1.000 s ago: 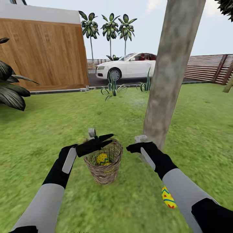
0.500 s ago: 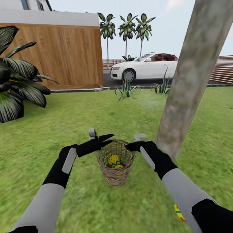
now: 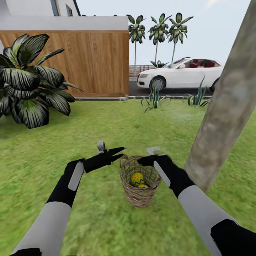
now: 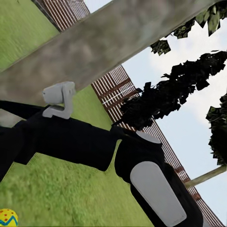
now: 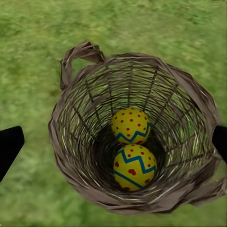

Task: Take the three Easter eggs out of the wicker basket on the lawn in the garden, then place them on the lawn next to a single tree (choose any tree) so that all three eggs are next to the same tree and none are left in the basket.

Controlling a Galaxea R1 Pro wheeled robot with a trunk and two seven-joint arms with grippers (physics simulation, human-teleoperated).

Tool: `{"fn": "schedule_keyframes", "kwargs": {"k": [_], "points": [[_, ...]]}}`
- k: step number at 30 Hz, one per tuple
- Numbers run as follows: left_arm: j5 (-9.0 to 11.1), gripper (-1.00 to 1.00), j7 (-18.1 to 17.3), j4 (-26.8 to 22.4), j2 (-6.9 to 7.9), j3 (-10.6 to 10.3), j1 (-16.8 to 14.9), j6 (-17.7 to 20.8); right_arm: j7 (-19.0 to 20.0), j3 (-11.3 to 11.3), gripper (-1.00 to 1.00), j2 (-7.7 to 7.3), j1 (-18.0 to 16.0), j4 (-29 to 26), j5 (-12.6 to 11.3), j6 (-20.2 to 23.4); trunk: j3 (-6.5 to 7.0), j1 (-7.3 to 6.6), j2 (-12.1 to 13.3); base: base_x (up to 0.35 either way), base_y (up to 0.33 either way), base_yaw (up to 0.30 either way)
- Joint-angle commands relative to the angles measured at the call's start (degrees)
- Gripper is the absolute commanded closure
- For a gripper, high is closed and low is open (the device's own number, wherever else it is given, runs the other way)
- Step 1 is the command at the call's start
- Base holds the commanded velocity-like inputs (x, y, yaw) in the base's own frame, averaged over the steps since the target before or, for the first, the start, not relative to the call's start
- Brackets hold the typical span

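While my right gripper (image 3: 145, 160) hangs over the rim of the wicker basket (image 3: 139, 185), I read its state from the right wrist view: the two black fingertips (image 5: 9, 146) stand wide apart on either side of the basket, released and holding nothing. Directly below that gripper, inside the basket (image 5: 94, 189), lie two Easter eggs (image 5: 131, 126), smooth yellow ovals with blue zigzag bands and red dots, one touching the other at the bottom. The basket is round, bucket-shaped, of brown open-woven twigs, with a small loop handle (image 5: 78, 56) at the rim. It stands upright on the lawn (image 3: 106, 128), a mottled green grass.

My left gripper (image 3: 119, 152) hovers just beside the basket rim, its pointed black fingers parted, nothing between them. In the left wrist view a third egg (image 4: 7, 218) shows partly at the frame edge, lying on the grass.

Beyond my right gripper rises the tree (image 3: 224, 117), a thick, straight, mottled grey-brown trunk, near the basket.
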Motion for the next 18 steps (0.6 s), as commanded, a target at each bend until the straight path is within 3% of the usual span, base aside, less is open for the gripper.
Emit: {"fn": "schedule_keyframes", "kwargs": {"k": [1,18], "points": [[-0.08,-1.00,-0.22,0.08,-0.05,0.18,-0.05,0.20,-0.30,0.11,-1.00,-0.03,-0.04,-0.08,-0.38,0.23,-0.05,-0.01,-0.02,0.000,0.000,0.183],[-0.05,-1.00,-0.43,0.17,-0.03,0.18,0.13,-0.41,-0.32,0.19,-1.00,-0.08,0.15,0.46,-0.34,0.06,-0.05,-0.01,-0.02,0.044,0.000,0.010]]}}
